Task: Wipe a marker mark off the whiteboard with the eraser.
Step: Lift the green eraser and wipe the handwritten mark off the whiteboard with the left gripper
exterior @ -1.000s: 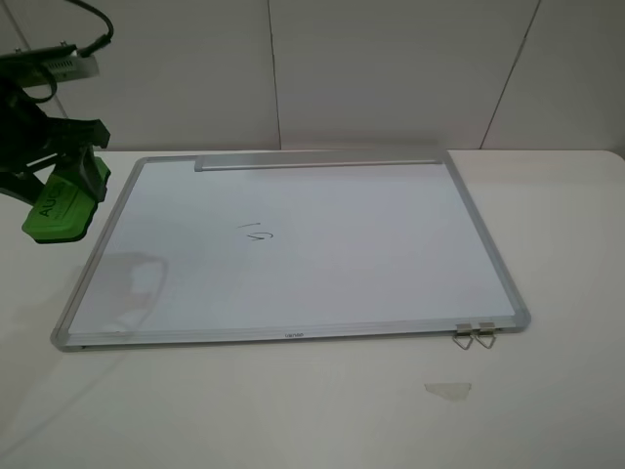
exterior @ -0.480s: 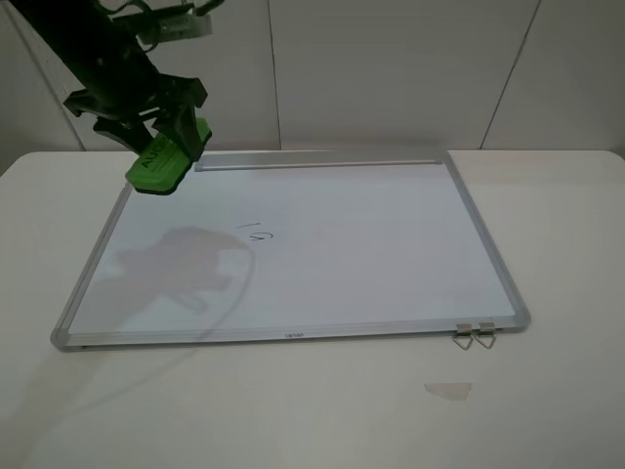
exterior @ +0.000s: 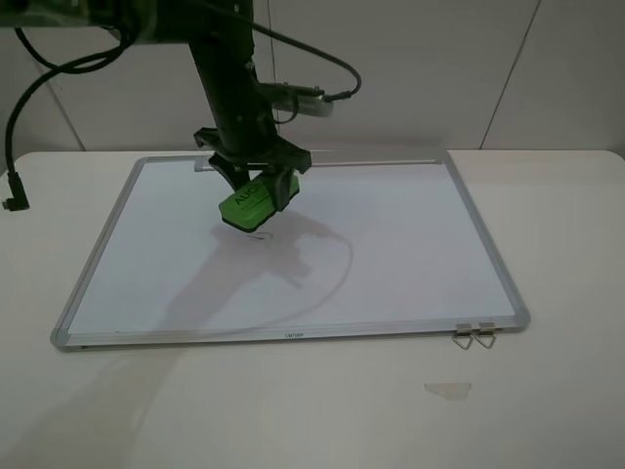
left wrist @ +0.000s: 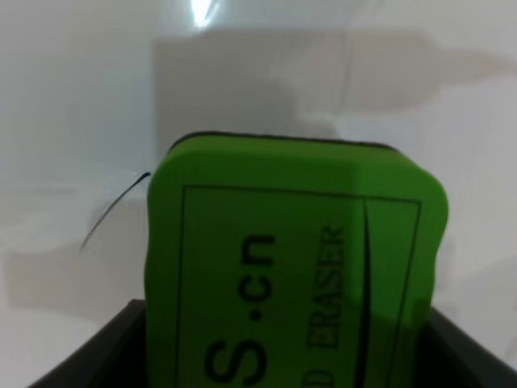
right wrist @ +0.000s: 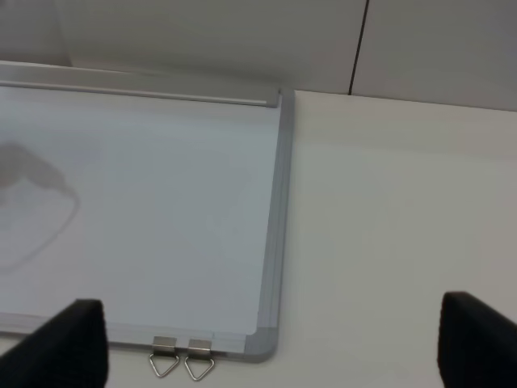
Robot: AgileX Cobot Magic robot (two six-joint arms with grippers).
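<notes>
The whiteboard [exterior: 410, 244] lies flat on the table, silver-framed. My left gripper [exterior: 256, 188] is shut on the green eraser [exterior: 250, 206] and holds it tilted just above the board's middle left. The marker mark [exterior: 260, 235] peeks out at the eraser's near edge, mostly covered. In the left wrist view the eraser [left wrist: 295, 275] fills the frame between the dark fingers [left wrist: 97, 356], and one thin black stroke of the mark [left wrist: 113, 212] shows beside it. My right gripper [right wrist: 275, 343] is open with nothing in it, held back away from the board; the exterior view does not show it.
Two small clips [exterior: 474, 335] hang off the board's near right frame, also clips [right wrist: 182, 358] in the right wrist view. The grey tray strip [exterior: 371, 162] runs along the far edge. A pale scrap [exterior: 447, 390] lies on the table in front. A black cable [exterior: 15, 186] dangles at left.
My left arm has swung from beyond the board's left edge across to its middle, carrying the eraser down over the mark, which is now mostly covered.
</notes>
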